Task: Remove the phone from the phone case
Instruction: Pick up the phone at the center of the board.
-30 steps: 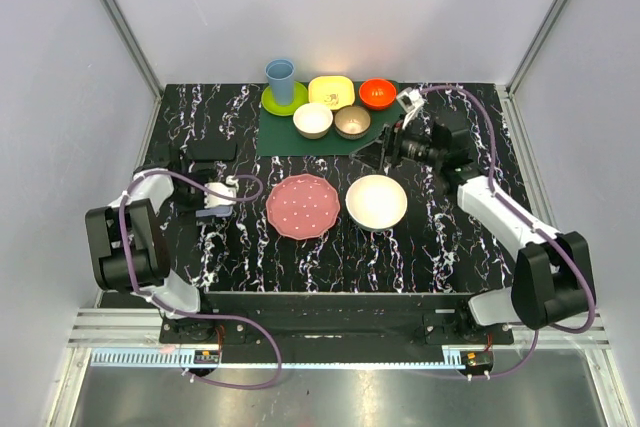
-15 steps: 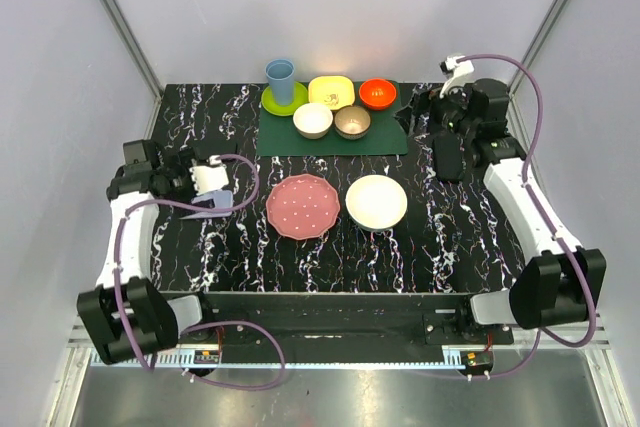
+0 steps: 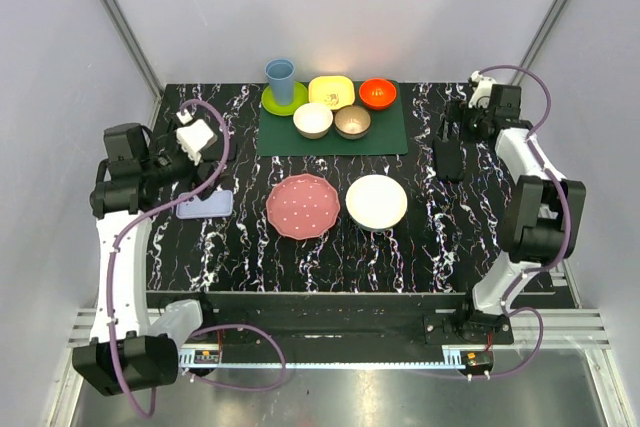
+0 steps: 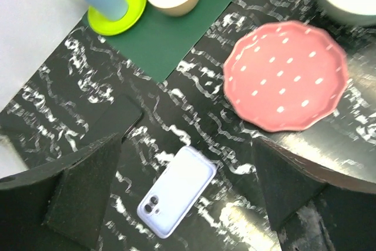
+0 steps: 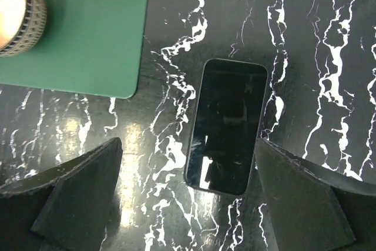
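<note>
Since the phone [image 5: 226,126] lies bare, well apart from the phone case [image 4: 176,192], lift left tool [image 4: 185,180] clear and lower right tool [image 5: 188,163], both wide open, nudging neither.

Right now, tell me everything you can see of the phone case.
The phone case is a thin pale lavender shell with rounded corners, smooth like plastic. It lies flat, back up, two small dark camera openings at one end, askew on the black marbled table, left of the pink plate and clear of it. Only the table touches it. The phone lies apart at the table's right, so the case is empty.
</note>
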`<state>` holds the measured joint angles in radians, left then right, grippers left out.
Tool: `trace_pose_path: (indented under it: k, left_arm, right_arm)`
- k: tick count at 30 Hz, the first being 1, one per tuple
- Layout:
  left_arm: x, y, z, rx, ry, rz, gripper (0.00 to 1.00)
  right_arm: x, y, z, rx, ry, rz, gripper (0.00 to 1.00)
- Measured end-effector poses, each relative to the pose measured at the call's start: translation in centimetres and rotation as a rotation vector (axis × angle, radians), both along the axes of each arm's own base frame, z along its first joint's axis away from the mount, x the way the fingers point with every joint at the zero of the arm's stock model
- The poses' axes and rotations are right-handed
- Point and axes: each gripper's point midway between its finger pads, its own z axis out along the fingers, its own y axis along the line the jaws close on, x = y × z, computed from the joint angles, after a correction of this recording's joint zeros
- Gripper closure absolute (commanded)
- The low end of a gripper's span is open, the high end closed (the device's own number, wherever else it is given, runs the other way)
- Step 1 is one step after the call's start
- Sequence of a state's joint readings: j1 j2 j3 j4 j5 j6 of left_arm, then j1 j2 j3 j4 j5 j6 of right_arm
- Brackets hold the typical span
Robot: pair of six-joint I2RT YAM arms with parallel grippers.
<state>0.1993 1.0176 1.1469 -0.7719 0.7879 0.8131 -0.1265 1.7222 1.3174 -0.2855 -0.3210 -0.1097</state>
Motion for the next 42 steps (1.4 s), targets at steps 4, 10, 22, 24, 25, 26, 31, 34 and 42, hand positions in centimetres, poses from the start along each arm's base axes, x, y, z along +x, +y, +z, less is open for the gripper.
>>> trace_pose_path:
  k: [4, 10, 22, 24, 25, 26, 31, 34, 42]
  left_arm:
    - [-0.8, -3.7, 1.1, -0.081, 0.025, -0.048, 0.01]
    - [-2.7, -9.3, 1.1, -0.127, 0.057, -0.155, 0.01]
    - [-2.2, -10.1, 0.0, -0.2, 0.101, -0.072, 0.01]
    - [-2.2, -10.1, 0.2, -0.21, 0.093, -0.069, 0.01]
    - [-2.3, -10.1, 0.2, -0.213, 0.093, -0.068, 0.01]
    - [-2.3, -10.1, 0.3, -0.216, 0.091, -0.067, 0.01]
    - [-2.2, -10.1, 0.4, -0.224, 0.083, -0.065, 0.01]
    - [-2.4, -10.1, 0.2, -0.227, 0.082, -0.063, 0.01]
    - [-2.3, -10.1, 0.0, -0.232, 0.082, -0.061, 0.01]
  right_arm:
    - [1.0, -0.7, -2.7, -0.016, 0.09, -0.011, 0.0]
    - [1.9, -1.9, -6.2, -0.063, 0.196, -0.049, 0.0]
    - [-0.3, -2.8, -11.2, -0.106, 0.388, -0.062, 0.0]
    - [-0.7, -2.5, -11.3, -0.091, 0.404, -0.054, 0.0]
    - [-0.8, -2.4, -11.3, -0.085, 0.408, -0.05, 0.0]
    - [-0.9, -2.2, -11.4, -0.073, 0.413, -0.046, 0.0]
    - [-1.3, -1.3, -11.3, -0.008, 0.427, -0.035, 0.0]
    - [-1.4, -1.1, -11.2, 0.031, 0.432, -0.034, 0.0]
    - [-2.0, -0.1, -11.1, 0.043, 0.432, 0.013, 0.0]
